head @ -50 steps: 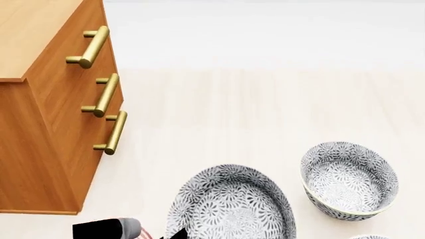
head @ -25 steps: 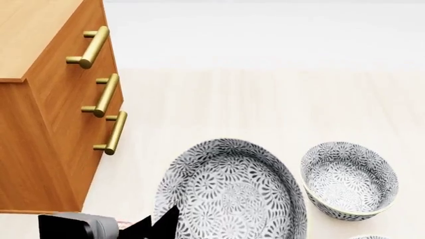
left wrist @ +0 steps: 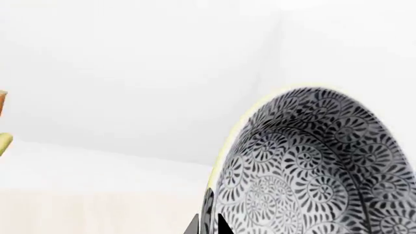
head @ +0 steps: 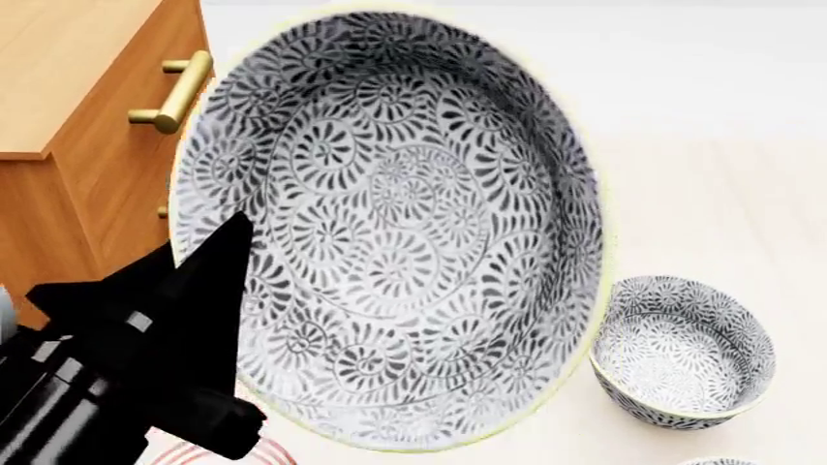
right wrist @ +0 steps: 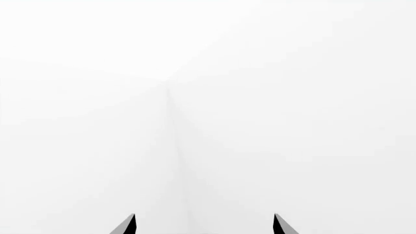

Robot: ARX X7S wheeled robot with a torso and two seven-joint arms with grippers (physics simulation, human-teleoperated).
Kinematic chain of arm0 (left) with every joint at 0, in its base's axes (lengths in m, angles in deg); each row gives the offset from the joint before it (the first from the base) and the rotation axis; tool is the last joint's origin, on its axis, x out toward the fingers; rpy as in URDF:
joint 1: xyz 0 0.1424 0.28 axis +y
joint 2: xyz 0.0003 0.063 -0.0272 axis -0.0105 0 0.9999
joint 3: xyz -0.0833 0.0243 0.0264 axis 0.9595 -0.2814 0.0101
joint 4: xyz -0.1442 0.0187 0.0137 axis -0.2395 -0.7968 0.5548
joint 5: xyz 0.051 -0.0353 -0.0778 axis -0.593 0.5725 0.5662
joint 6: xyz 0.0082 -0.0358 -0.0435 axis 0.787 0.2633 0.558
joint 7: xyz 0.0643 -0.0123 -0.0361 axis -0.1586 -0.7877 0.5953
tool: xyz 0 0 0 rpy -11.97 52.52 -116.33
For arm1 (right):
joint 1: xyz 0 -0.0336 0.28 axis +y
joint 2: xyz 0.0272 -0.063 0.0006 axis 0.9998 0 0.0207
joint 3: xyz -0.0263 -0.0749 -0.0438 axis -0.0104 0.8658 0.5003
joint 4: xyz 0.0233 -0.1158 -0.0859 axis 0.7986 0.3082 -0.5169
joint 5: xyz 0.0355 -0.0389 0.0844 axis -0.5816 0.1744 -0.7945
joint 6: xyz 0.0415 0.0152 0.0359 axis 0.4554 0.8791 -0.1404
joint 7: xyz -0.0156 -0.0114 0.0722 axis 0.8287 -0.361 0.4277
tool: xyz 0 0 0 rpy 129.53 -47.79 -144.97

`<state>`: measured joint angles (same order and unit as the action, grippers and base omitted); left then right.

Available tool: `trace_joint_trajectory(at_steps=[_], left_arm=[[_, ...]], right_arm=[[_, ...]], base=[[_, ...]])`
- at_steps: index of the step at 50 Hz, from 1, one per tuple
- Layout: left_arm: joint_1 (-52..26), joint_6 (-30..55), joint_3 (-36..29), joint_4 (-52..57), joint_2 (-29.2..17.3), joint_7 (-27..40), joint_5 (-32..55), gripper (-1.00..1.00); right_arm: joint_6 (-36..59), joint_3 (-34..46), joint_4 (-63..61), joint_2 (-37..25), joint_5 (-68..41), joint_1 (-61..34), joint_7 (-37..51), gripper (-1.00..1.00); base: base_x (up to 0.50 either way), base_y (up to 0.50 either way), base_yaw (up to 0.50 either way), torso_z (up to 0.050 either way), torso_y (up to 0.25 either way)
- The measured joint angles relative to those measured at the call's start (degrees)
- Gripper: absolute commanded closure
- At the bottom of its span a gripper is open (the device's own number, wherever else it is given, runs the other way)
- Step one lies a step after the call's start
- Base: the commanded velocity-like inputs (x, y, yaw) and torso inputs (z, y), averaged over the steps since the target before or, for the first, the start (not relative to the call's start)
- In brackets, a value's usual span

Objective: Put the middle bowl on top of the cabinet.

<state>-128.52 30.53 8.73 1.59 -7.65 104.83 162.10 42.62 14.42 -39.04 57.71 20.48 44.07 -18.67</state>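
The middle bowl point(head: 401, 223) is round and deep, covered inside with a dense grey-and-white pattern of spiralling petals, and edged by a thin pale rim that shows faintly yellow-green; in the head view it is tilted so its inside faces the camera, and it fills most of that picture; it is lifted off the floor, just beside the cabinet point(head: 77, 116), overlapping the cabinet's front and hiding all but the top brass handle point(head: 174, 92); the same bowl point(left wrist: 312, 165) shows in the left wrist view, tilted on edge against a plain white background.

The left gripper point(head: 213, 291) is black, with a pointed finger lying over the inside of the bowl at the rim nearest the cabinet; in the left wrist view its two dark fingertips point(left wrist: 223, 225) sit close together on either side of the rim, pinching it, so the gripper is closed down onto the bowl's wall and carries it.

The right gripper point(right wrist: 204, 225) shows only two dark fingertips set well apart, with nothing between them, facing blank white.

A second patterned bowl point(head: 679, 351) stands on the pale floor on the far side of the lifted bowl from the cabinet; no writing, brand or label can be read anywhere.
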Motion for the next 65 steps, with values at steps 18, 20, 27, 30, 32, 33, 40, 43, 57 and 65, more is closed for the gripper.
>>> trace_joint_trajectory(at_steps=[18,20,27,30,32,33,40,43,57,65], left_arm=[[-31.05,0.41,1.28,-13.45,-0.66,22.60,28.24,1.00],[-34.03,0.29,1.00,-16.00,-0.38,24.39,30.17,1.00],[-43.46,-0.59,-0.50,-27.24,0.67,30.23,33.63,1.00],[-46.89,-0.82,-1.38,-32.11,1.05,32.28,34.30,1.00],[-48.98,-1.02,-2.13,-35.60,1.27,33.52,34.49,1.00],[-49.93,-1.16,-2.53,-37.26,1.34,34.06,34.46,1.00],[-54.63,-2.21,-5.76,-48.37,1.77,36.35,33.25,1.00],[-55.83,-2.67,-7.05,-52.76,1.91,36.76,32.48,1.00],[-58.22,-4.62,-11.21,-68.32,1.48,35.96,28.53,1.00],[-58.61,-5.59,-12.64,-74.82,0.63,34.60,26.27,1.00]], right_arm=[[1.88,3.12,-1.51,-0.81,3.27,-0.75,2.81,-1.00],[2.06,3.34,-1.64,-0.93,3.48,-0.80,3.06,-1.00],[2.39,3.72,-1.99,-1.27,3.78,-0.75,3.63,-1.00],[2.49,3.75,-2.10,-1.37,3.76,-0.71,3.76,-1.00],[2.53,3.75,-2.16,-1.42,3.74,-0.68,3.81,-1.00],[2.53,3.74,-2.19,-1.43,3.72,-0.65,3.82,-1.00],[2.43,3.34,-2.29,-1.39,3.27,-0.38,3.76,-1.00],[2.27,3.00,-2.29,-1.24,2.91,-0.23,3.62,-1.00],[2.17,2.49,-2.61,-0.57,2.67,-0.09,3.49,-1.00],[2.57,2.76,-3.04,-0.56,3.13,-0.10,3.89,-1.00]], base=[[0.00,0.00,0.00,0.000,0.000],[0.00,0.00,0.00,0.000,0.000],[0.00,0.00,0.00,0.000,0.000],[0.00,0.00,0.00,0.000,0.000],[0.00,0.00,0.00,0.000,0.000],[0.00,0.00,0.00,0.000,0.000],[0.00,0.00,0.00,0.000,0.000],[0.00,0.00,0.00,0.000,0.000],[0.00,0.00,0.00,0.000,0.000],[0.00,0.00,0.00,0.000,0.000]])
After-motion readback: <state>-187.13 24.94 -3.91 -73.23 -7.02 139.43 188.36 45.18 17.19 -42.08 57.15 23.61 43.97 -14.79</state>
